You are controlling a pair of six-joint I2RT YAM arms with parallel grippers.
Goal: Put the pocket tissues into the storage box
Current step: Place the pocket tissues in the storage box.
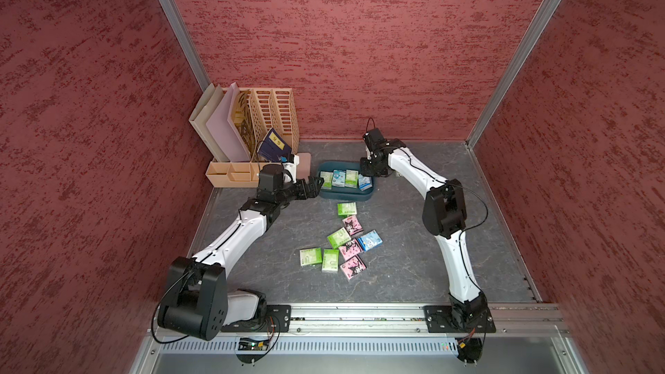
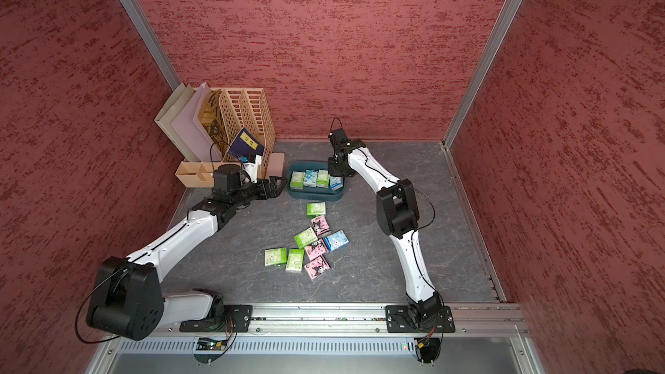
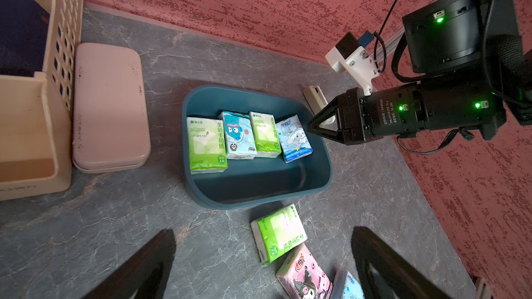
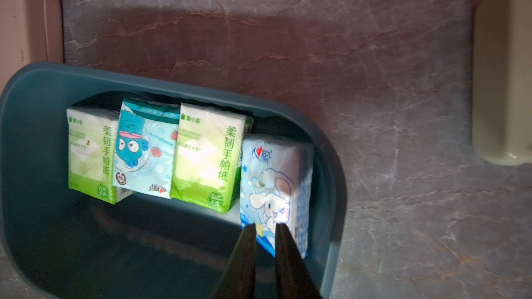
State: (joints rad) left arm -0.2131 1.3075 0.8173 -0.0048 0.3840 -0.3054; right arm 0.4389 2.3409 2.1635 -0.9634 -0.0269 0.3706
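Note:
The teal storage box (image 1: 345,197) (image 3: 259,199) sits at the back of the table. Several pocket tissues lean in a row inside it, green and light blue. My right gripper (image 4: 265,225) (image 1: 367,173) is shut, its tips down in the box against the near edge of the end light blue packet (image 4: 276,179) (image 3: 293,138), with nothing between them. My left gripper (image 3: 263,266) (image 1: 313,187) hovers open beside the box's left end, holding nothing. More pocket tissues (image 1: 345,242) (image 2: 313,246), green, pink and blue, lie loose on the table in front of the box; the nearest is green (image 3: 277,231).
A tall beige file organiser (image 1: 266,120) with a low beige desk tray (image 1: 230,174) fills the back left corner. A slim pink case (image 3: 109,104) lies between it and the box. A small beige stapler-like object (image 4: 503,73) (image 3: 315,97) rests right of the box.

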